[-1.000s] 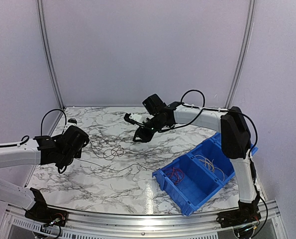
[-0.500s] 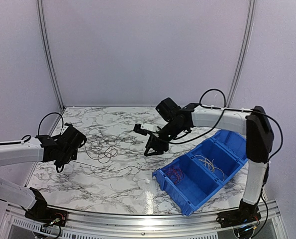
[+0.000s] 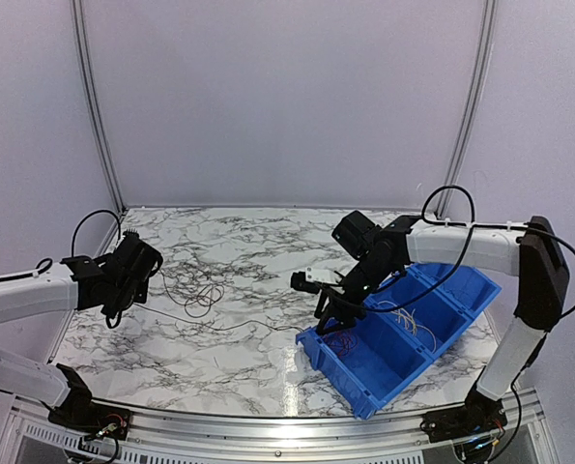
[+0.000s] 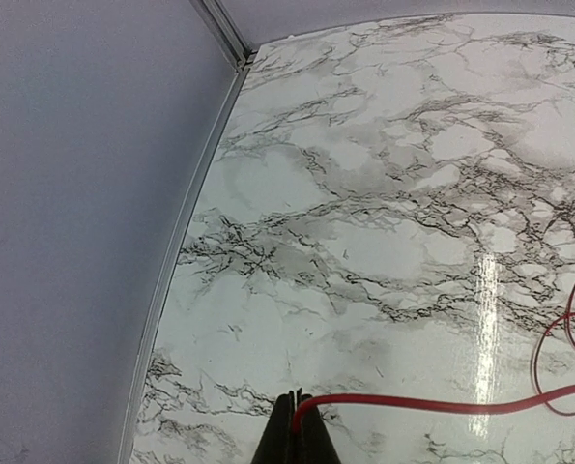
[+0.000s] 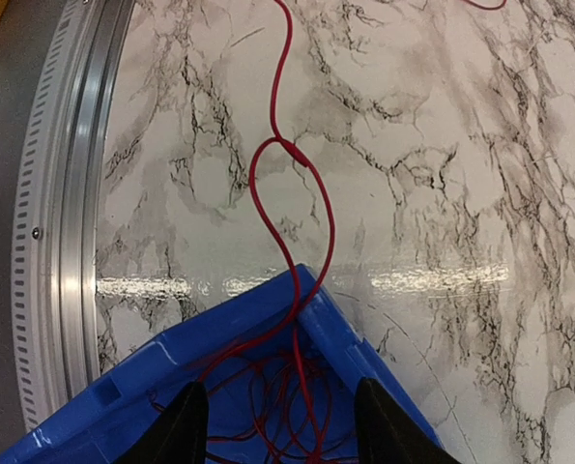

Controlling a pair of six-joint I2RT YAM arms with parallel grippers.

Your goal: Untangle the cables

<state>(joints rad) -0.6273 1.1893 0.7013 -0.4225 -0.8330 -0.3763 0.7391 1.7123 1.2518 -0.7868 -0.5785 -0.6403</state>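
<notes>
A loose tangle of thin cables (image 3: 198, 293) lies on the marble table at the left, and one thin strand (image 3: 239, 327) trails toward the middle. My left gripper (image 3: 132, 249) sits left of the tangle. In the left wrist view it (image 4: 298, 418) is shut on the end of a red cable (image 4: 442, 404) that runs off to the right. My right gripper (image 3: 314, 298) hangs open over the near-left corner of the blue bin (image 3: 376, 389). In the right wrist view its fingers (image 5: 186, 425) are spread, and a red cable (image 5: 285, 184) runs from the table over the bin corner into a red coil (image 5: 297, 406).
The blue bin (image 5: 94, 411) has three compartments: red cables (image 3: 342, 338) in the near-left one and pale cables (image 3: 406, 319) in the middle one. A metal rail (image 5: 70, 222) edges the table. The left wall rail (image 4: 195, 203) is close to my left gripper.
My right arm has swung right and nearer, from the table's middle to the blue bin's corner. My left gripper has moved only slightly to the left.
</notes>
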